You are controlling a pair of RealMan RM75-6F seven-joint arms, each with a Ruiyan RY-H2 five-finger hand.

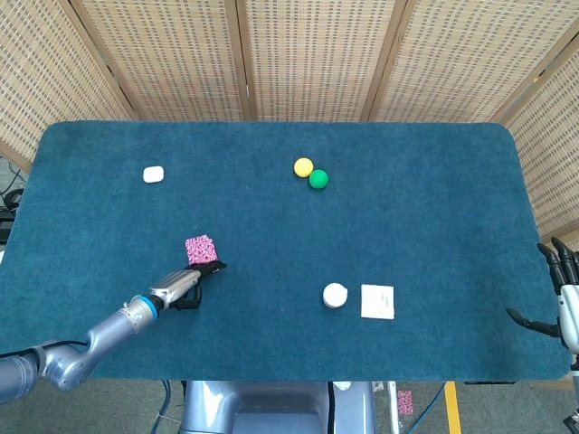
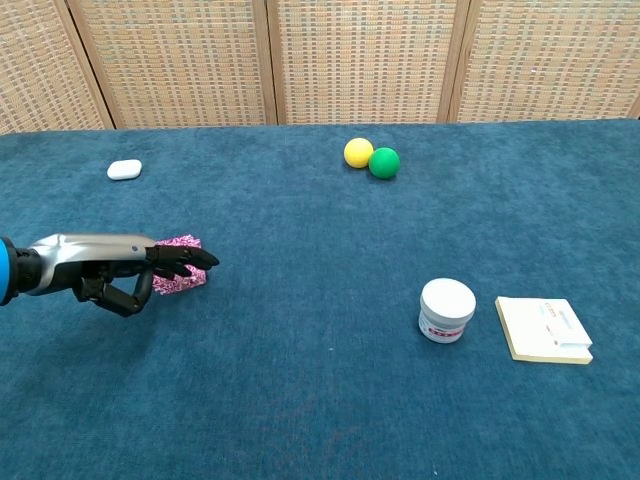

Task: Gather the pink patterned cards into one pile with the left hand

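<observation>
From the head view, the left hand (image 1: 188, 283) lies low over the blue table (image 1: 434, 226), fingers stretched forward and slightly curled, holding nothing. Well beyond it and toward the robot's left sits a small white pebble-like object (image 1: 154, 174); far ahead and to its right a yellow ball (image 1: 303, 167) touches a green ball (image 1: 317, 179). Out to the hand's right, at about its own depth, a white round jar (image 1: 335, 295) stands just beside a cream notepad (image 1: 377, 301). None of these lies between the hand and the pink patterned card (image 1: 200, 249), which lies on the cloth partly under the fingers; whether they touch its near edge cannot be told here. The right hand (image 1: 563, 298) hangs at the table's far right edge, fingers spread and empty. From the chest view, the left hand (image 2: 128, 270) reaches in from the left with its dark fingers (image 2: 185, 260) extended across the front of the pink patterned card (image 2: 181, 243), hiding most of it, so only the card's far strip and a corner show behind the hand. The white pebble-like object (image 2: 124, 169) lies well beyond the hand, the yellow ball (image 2: 358, 152) and green ball (image 2: 384, 162) far ahead to its right, and the white round jar (image 2: 446, 310) and cream notepad (image 2: 544, 329) well off to its right.
</observation>
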